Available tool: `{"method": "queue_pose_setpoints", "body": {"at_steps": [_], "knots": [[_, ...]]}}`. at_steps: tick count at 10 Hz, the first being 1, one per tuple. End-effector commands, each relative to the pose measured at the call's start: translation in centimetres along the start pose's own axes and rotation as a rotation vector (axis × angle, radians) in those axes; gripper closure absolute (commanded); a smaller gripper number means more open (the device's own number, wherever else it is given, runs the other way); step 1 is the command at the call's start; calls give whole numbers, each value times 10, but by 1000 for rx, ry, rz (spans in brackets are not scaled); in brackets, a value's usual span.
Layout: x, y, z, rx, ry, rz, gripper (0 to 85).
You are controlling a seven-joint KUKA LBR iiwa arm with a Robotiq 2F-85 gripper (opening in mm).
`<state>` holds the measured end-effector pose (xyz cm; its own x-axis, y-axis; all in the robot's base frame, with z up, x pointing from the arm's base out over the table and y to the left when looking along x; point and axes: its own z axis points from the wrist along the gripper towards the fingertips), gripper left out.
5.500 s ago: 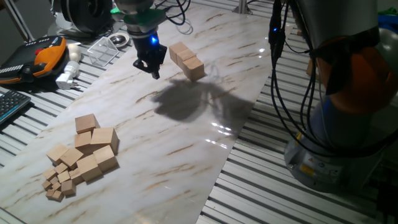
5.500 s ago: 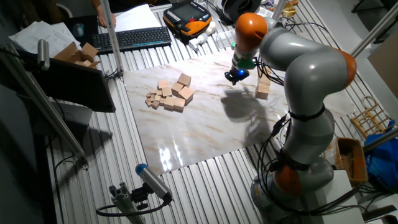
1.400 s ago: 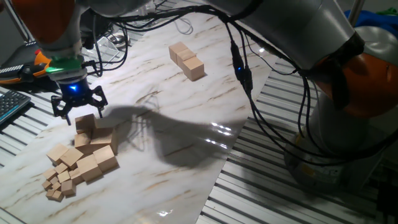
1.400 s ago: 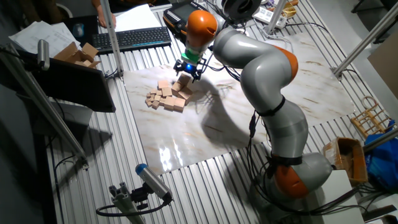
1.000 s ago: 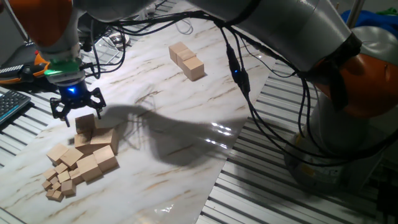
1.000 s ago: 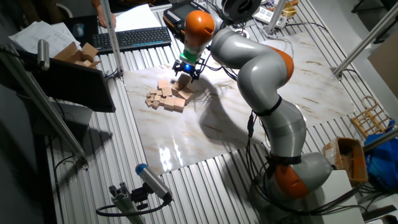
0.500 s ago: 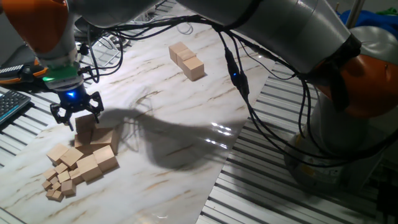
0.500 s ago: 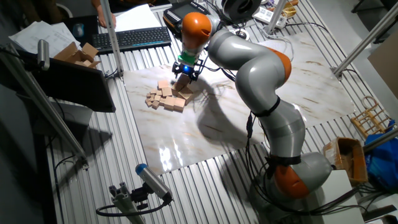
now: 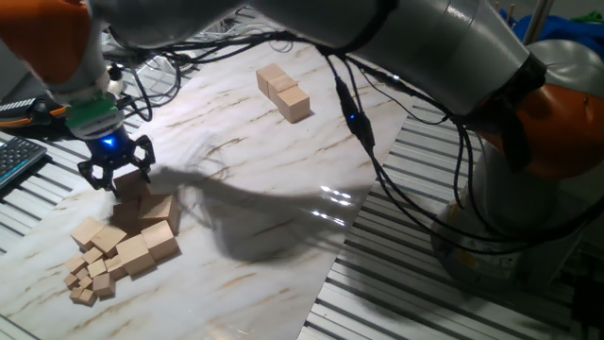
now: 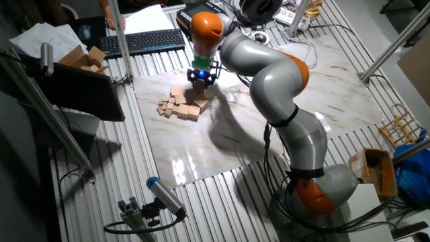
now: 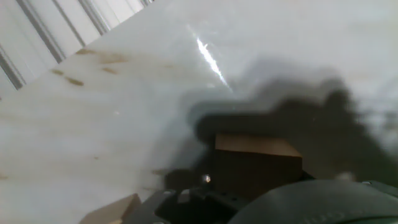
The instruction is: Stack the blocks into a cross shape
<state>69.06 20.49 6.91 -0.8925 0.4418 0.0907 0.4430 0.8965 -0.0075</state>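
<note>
Surface: white marble-patterned board (image 9: pixel 283 189) on slatted metal table (image 9: pixel 396 283).
Blocks: light tan wooden cubes heaped (image 9: pixel 142 231); three in a row (image 9: pixel 283 92) well apart.
Gripper (image 9: pixel 117 178): my fingers spread around the top block (image 10: pixel 198 88).

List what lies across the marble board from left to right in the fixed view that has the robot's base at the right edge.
Pile of wooden cubes → gripper lowered over the pile's top block → row of blocks → robot base.

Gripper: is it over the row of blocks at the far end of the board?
No, the gripper is down at the loose pile, while the row sits untouched far away.
</note>
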Motion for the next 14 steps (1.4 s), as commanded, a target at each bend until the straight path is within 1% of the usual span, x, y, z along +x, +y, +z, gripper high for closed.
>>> {"method": "queue_pose_setpoints", "body": {"at_steps": [1, 2, 3, 4, 5, 6, 8, 9, 10, 11, 12, 13, 14], "knots": [[-5, -11, -10, 8, 16, -173, 850], [-8, -24, -20, 6, 25, -230, 850], [-8, -37, -28, 26, 18, -285, 850], [-9, -54, -33, 71, 3, -356, 850], [-12, -73, -36, 98, -10, -450, 850], [-16, -89, -35, 88, -10, -533, 850], [-21, -113, -29, 78, -6, -660, 850], [-21, -118, -27, 81, -6, -698, 850], [-21, -121, -26, 81, -2, -721, 850], [-21, -121, -26, 76, 3, -735, 850], [-21, -121, -26, 78, 9, -753, 850], [-21, -121, -26, 67, 29, -761, 850], [-21, -121, -26, 68, 41, -761, 850]]}}
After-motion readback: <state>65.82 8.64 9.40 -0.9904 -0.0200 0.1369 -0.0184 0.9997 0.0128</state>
